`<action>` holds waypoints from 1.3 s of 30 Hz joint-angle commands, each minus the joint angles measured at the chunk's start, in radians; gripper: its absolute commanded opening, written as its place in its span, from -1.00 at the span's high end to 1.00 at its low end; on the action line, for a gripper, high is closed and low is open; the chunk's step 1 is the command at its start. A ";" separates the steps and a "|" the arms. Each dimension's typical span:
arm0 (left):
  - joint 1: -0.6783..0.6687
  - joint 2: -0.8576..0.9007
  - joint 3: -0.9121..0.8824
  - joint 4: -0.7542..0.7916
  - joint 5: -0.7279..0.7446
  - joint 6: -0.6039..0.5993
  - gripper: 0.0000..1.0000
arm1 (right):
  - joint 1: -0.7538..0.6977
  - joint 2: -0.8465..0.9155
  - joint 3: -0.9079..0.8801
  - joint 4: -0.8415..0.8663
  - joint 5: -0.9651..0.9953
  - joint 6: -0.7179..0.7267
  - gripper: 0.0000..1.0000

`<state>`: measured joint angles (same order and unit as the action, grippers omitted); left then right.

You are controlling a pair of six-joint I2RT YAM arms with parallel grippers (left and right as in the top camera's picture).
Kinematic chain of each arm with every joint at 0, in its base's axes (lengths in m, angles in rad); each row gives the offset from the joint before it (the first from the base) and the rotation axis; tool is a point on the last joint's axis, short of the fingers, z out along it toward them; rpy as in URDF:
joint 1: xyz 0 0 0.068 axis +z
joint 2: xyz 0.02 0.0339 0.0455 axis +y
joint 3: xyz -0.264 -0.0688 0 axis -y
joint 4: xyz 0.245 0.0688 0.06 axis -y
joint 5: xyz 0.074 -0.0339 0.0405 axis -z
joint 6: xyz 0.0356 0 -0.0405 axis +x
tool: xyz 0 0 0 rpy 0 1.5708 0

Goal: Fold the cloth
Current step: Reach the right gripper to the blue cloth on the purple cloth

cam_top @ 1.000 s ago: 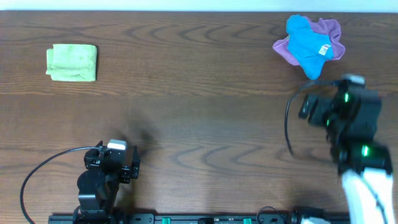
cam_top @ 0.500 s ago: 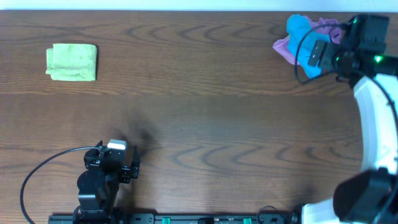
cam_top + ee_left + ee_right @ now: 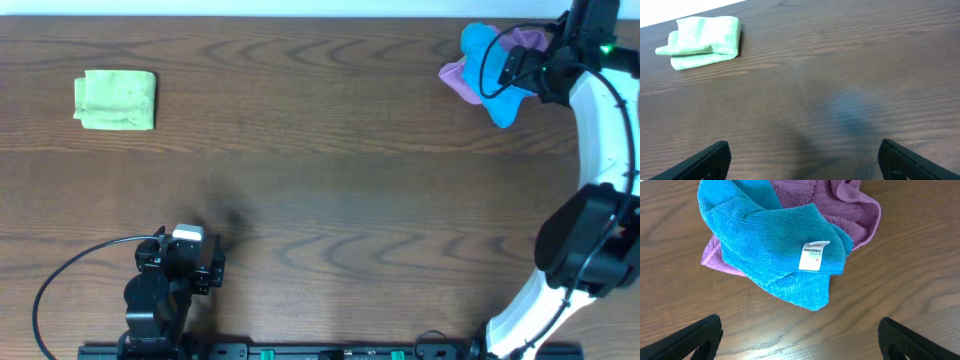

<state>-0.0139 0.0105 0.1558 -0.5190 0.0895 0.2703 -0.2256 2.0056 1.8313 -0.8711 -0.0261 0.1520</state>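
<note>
Right end effector [image 3: 800, 342], released and empty, has swung to the upper right over the cloth [image 3: 775, 245], probably for a first grasp.

soft matt ribbed blue cloth [image 3: 765, 245], fuzzy purple cloth [image 3: 840, 205], smooth faintly glossy wood-grain table [image 3: 905, 285]

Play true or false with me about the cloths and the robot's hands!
The blue cloth lies partly on the purple cloth. True.
The green cloth touches the blue cloth. False: it lies alone, far off on the other side.
The right gripper is squeezing the blue cloth. False: it is open and holds nothing.
The blue cloth has a white tag. True.
</note>
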 commanded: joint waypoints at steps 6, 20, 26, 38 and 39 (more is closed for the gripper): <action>0.002 -0.006 -0.013 -0.004 -0.012 0.018 -0.90 | 0.006 -0.005 0.024 0.172 -0.045 0.027 -0.99; 0.002 -0.006 -0.013 -0.004 -0.012 0.018 -0.91 | 0.017 0.177 0.039 0.387 -0.076 0.183 -0.96; 0.002 -0.006 -0.013 -0.004 -0.012 0.018 -0.90 | 0.022 0.226 0.039 0.393 -0.091 0.200 -0.95; 0.002 -0.006 -0.013 -0.004 -0.012 0.018 -0.91 | 0.044 0.262 0.039 0.339 -0.113 0.199 0.55; 0.002 -0.006 -0.013 -0.004 -0.012 0.018 -0.90 | 0.044 0.257 0.039 0.332 -0.113 0.199 0.70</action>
<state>-0.0139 0.0105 0.1558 -0.5190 0.0895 0.2707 -0.1925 2.2665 1.8515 -0.5282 -0.1284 0.3443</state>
